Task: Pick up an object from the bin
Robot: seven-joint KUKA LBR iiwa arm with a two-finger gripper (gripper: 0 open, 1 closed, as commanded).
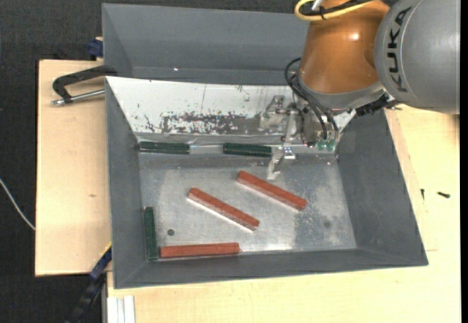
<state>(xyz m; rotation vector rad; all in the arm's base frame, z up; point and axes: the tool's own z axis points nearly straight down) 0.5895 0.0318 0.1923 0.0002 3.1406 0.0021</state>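
The gripper (281, 157) hangs at the back of the bin (380, 190), by one end of a red stick (270, 191) (open or closed? Nobody can tell). The stick looks light, hard and thin, so its middle seems best to grab.

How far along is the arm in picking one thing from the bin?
Done: the gripper is low in the bin. In hand: it hangs at the upper end of a slanted red stick, beside a dark green stick. Left: gripping and lifting; every stick lies on the floor.
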